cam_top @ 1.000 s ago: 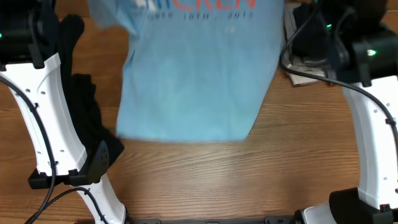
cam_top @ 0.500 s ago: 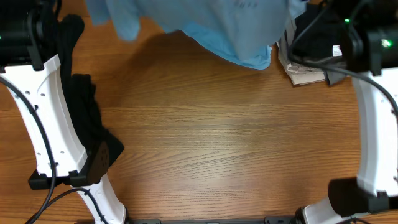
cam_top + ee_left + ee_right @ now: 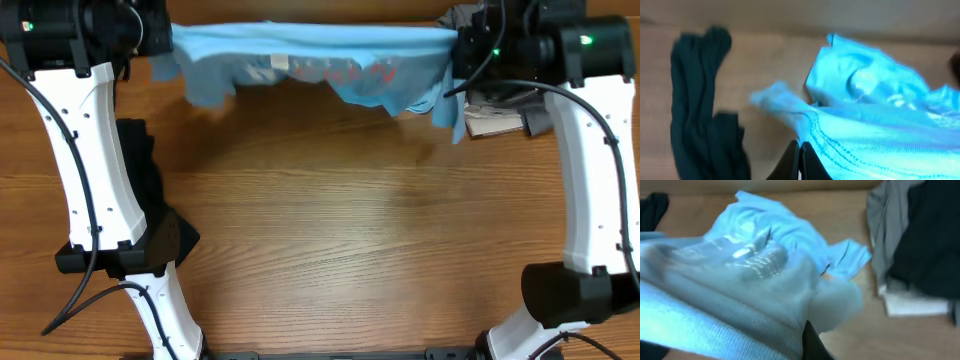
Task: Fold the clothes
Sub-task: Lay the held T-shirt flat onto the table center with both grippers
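A light blue T-shirt (image 3: 320, 55) with red print hangs stretched between my two grippers across the far side of the table, its far part already lying on the wood. My left gripper (image 3: 165, 42) is shut on its left corner; the left wrist view shows the closed fingers (image 3: 799, 150) pinching the stitched hem (image 3: 860, 145). My right gripper (image 3: 462, 45) is shut on the right corner; in the right wrist view the cloth (image 3: 740, 295) covers most of the finger (image 3: 807, 335). The shirt's lower part sags in loose folds.
A dark garment (image 3: 140, 180) lies along the left side by the left arm, also in the left wrist view (image 3: 695, 115). A pile of grey, black and white clothes (image 3: 495, 110) sits at the far right, seen in the right wrist view (image 3: 915, 245).
The shirt hung higher above the table a second ago. Both grippers have lowered it near the far edge, where it now hangs stretched between them.
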Robot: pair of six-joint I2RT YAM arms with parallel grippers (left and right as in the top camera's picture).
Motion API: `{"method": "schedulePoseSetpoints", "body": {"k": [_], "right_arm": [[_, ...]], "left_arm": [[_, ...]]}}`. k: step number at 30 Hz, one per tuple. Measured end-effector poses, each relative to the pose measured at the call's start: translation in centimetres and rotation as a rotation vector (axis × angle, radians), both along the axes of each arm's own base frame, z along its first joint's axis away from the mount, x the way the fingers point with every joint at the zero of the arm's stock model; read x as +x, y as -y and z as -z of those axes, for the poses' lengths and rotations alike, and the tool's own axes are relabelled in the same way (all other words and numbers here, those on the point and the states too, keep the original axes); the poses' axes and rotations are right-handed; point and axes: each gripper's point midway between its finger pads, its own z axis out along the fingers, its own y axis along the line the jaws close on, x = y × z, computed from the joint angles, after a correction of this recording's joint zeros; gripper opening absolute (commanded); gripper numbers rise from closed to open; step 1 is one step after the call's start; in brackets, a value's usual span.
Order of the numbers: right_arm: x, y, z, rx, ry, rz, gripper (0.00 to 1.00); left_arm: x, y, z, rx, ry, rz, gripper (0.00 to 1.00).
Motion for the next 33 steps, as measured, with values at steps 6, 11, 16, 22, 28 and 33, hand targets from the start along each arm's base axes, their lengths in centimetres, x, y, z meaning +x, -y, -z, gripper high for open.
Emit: {"method": "schedulePoseSetpoints", "body": {"k": [6, 11, 16, 22, 28, 33], "right_arm": [[-4.6, 0.1, -2.5, 0.05, -0.034, 0.034, 0.04], [-10.1, 0.9, -3.2, 0.05, -0.128, 0.077, 0.04], [-13.1, 1.2, -1.3, 0.043, -0.224, 0.096, 0.04], [-17.4, 1.6, 3.0, 0.047, -0.357, 0.142, 0.04], [-22.7, 1.9, 6.0, 0.087, -0.374, 0.206, 0.04], [-25.7, 2.1, 10.5, 0.112, -0.468, 0.282, 0.04]], "left_arm": [[-0.8, 0.3, 0.8, -0.007, -0.045, 0.019, 0.04], [-2.7, 0.9, 1.7, -0.034, -0.115, 0.037, 0.04], [-6.3, 1.1, 3.4, -0.043, -0.228, 0.036, 0.04], [-10.0, 1.3, 6.2, -0.05, -0.361, 0.033, 0.04], [-13.0, 1.6, 9.3, -0.066, -0.492, 0.035, 0.04], [-14.7, 2.0, 13.4, -0.093, -0.62, 0.038, 0.04]]}}
